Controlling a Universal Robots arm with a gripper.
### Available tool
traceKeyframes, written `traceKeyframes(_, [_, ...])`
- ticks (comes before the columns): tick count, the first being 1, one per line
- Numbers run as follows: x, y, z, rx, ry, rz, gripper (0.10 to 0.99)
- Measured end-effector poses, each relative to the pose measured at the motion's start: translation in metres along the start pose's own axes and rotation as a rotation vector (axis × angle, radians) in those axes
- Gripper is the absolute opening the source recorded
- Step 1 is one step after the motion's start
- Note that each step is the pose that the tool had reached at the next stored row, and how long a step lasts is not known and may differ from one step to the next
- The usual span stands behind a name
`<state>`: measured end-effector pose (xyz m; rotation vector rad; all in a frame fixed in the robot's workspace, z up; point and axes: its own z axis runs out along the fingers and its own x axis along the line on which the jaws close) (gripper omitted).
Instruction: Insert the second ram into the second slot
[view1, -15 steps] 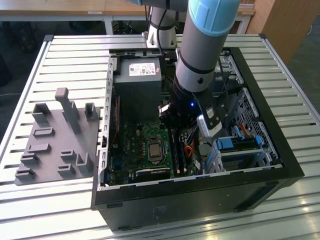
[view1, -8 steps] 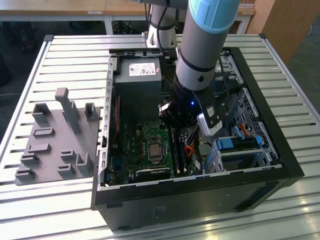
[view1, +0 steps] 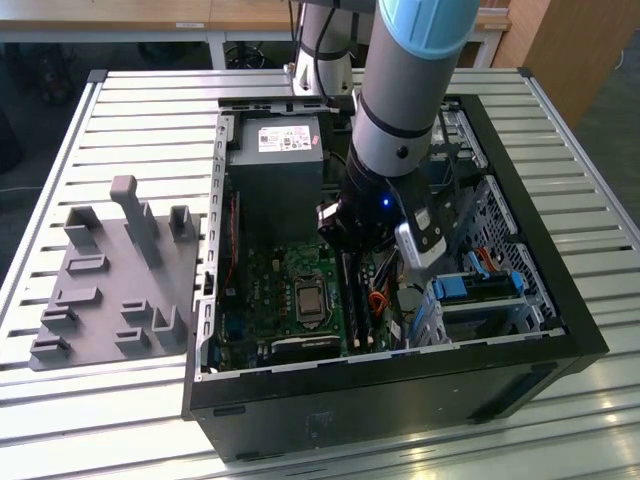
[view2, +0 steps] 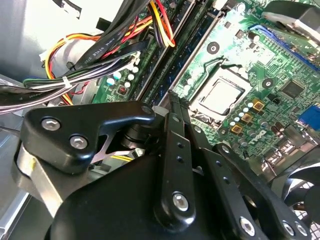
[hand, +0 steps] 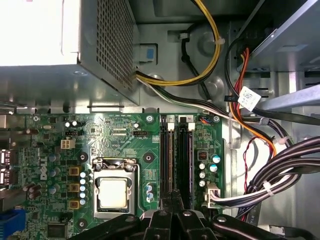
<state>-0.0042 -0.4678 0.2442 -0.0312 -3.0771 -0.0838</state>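
Looking down into the open computer case (view1: 520, 180), you see the gripper (hand: 172, 200) with its jaws together, their tips right over the memory slots (hand: 177, 155) beside the CPU socket (hand: 114, 192). The second ram (hand: 183, 160) lies seated in its slot, just beneath those tips.

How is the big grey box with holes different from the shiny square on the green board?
The power supply box is big, grey and full of holes; the processor is small, flat and smooth. Wires come out of the box; none go into the processor. The processor sits on the green board; the box sits beside it. Both look metal.
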Motion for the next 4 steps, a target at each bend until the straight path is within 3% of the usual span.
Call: traceKeyframes(4, [0.0, 0.0, -0.0003, 0.0, 0.0001, 0.0, 0.122])
